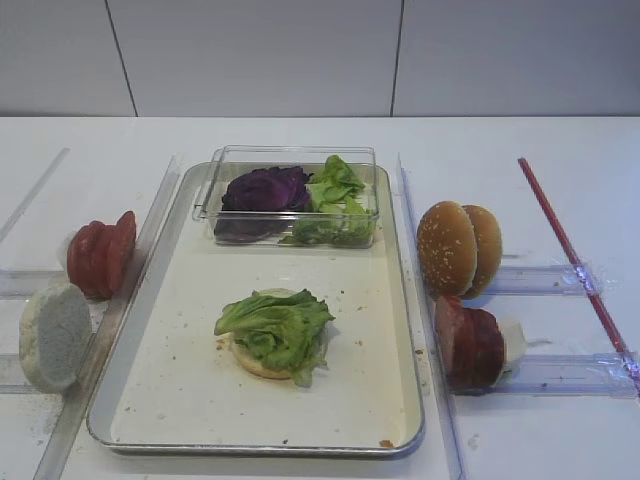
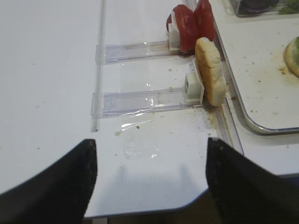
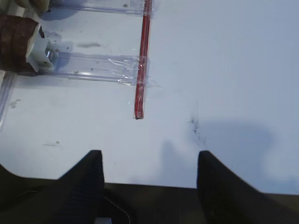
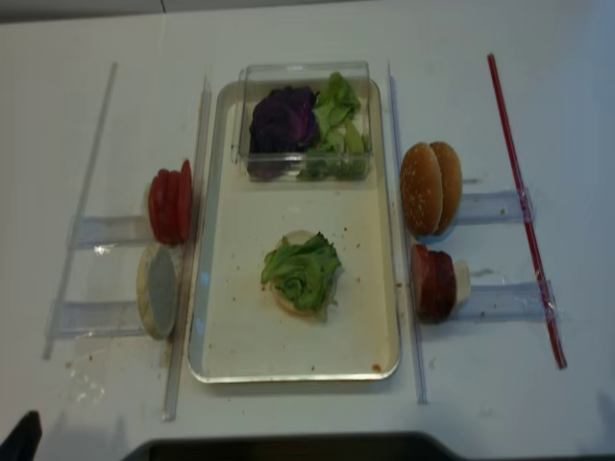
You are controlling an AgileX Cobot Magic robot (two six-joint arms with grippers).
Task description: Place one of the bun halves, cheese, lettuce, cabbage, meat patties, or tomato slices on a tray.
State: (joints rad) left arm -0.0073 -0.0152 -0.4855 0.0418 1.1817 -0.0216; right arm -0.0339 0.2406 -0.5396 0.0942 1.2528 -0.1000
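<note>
On the silver tray point(image 1: 180, 400) lies a bun half point(image 1: 256, 364) with a green lettuce leaf point(image 1: 275, 325) on top. Purple cabbage point(image 1: 265, 189) and more lettuce point(image 1: 335, 200) fill a clear box at the tray's back. Tomato slices point(image 1: 100, 255) stand on edge to the left. Sesame bun halves point(image 1: 458, 248) and meat patties point(image 1: 470, 342) stand to the right. No cheese shows. My left gripper point(image 2: 150, 142) is open over bare table, near-left of the tomato slices point(image 2: 191, 23). My right gripper point(image 3: 149, 153) is open and empty, near-right of the meat patties point(image 3: 16, 44).
A floury grey-white disc point(image 1: 55, 335) leans in a clear holder beside the tray's left rim point(image 2: 252, 123). Clear plastic rails point(image 2: 140, 100) flank the tray on both sides. A red strip point(image 3: 142, 60) runs along the table right of the buns.
</note>
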